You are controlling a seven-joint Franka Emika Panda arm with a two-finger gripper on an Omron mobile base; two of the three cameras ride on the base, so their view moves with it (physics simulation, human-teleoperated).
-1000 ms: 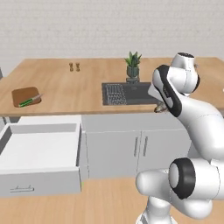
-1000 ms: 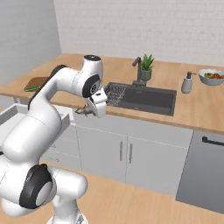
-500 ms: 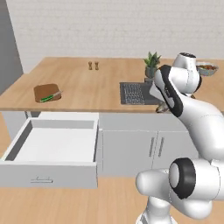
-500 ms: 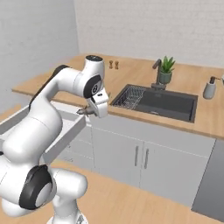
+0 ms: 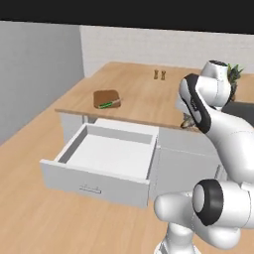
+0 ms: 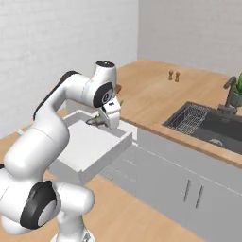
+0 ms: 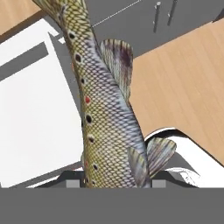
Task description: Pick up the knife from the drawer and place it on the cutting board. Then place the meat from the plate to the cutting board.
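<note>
Drawer [image 5: 106, 158] pulled out below counter [image 5: 144, 101] edge, at left of arm in the left base view. On counter, behind drawer: cutting board [image 5: 105, 97], with knife [image 5: 109, 104] lying across its near edge. Further back on counter, two small shakers [image 5: 159, 75] side by side. Sink [image 6: 210, 124] set into counter, well right of drawer. Meat [image 7: 101, 105] in gripper [image 6: 98, 120], above drawer's right front corner.

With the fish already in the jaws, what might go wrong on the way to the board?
The meat, a spotted fish, hangs long from the gripper above the open drawer; it could slip and land inside. The knife lies across the cutting board, so setting the fish down may knock it.
</note>
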